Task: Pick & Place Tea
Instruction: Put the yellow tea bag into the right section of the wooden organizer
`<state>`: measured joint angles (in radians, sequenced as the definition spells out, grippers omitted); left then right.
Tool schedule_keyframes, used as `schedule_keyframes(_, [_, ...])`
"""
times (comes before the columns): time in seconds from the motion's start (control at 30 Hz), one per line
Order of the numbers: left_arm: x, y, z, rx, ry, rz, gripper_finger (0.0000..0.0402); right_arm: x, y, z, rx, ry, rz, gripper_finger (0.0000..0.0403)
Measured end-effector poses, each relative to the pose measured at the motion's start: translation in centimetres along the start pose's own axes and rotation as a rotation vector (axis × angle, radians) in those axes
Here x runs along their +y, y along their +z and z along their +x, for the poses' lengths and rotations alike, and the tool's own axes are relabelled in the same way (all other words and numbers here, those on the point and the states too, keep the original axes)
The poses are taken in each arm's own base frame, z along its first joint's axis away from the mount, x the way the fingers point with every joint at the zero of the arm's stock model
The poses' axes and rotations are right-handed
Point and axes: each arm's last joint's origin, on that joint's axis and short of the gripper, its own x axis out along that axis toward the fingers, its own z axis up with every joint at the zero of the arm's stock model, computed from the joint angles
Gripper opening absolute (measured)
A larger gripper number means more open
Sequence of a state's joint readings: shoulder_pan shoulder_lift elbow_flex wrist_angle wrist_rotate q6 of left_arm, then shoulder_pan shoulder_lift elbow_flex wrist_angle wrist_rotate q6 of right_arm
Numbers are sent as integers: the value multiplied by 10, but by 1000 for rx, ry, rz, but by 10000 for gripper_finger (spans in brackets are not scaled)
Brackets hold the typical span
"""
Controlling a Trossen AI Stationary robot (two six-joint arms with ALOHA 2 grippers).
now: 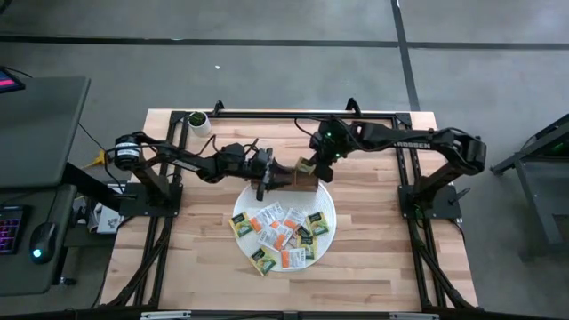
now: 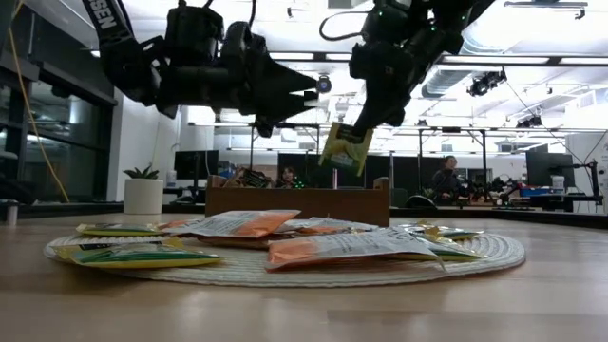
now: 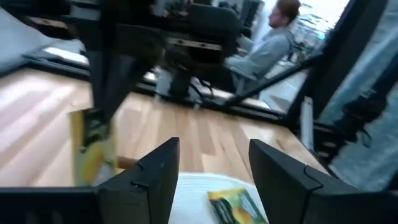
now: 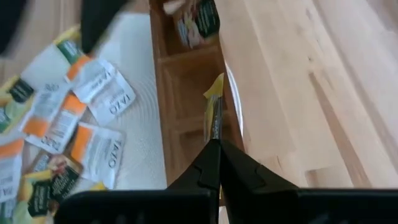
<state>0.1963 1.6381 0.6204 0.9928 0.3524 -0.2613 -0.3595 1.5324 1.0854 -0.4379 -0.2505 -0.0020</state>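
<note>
Several tea packets lie flat on the round white mat; they also show in the low view. The brown wooden tray stands at the mat's far edge, and one packet lies in an end compartment. My right gripper is shut on a yellow-green packet above the tray. My left gripper is open and holds nothing. It hovers level above the tray, pointing toward the held packet. My right gripper pinches the yellow-green packet by its upper edge between the two fingers, coming from above and pointing down. The packet hangs below the fingers, lifted clear, with its thin edge over the tray's right side.
A small white pot with a plant stands at the table's far left corner. Bare wood lies right of and in front of the mat. People sit at desks in the room beyond.
</note>
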Motion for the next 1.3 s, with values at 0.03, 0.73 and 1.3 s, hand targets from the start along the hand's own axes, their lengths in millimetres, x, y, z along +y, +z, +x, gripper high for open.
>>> schedule_keyframes(0.03, [-1, 2, -1, -3, -13, -3, 192, -1, -1, 3, 13, 6, 0, 0])
schedule_keyframes(0.73, [-28, 47, -34, 34, -83, 53, 192, -16, -16, 29, 156, 18, -38, 0])
schedule_keyframes(1.3, [-45, 69, -69, 81, -10, 98, 192, -16, -14, 33, 134, 37, -53, 20])
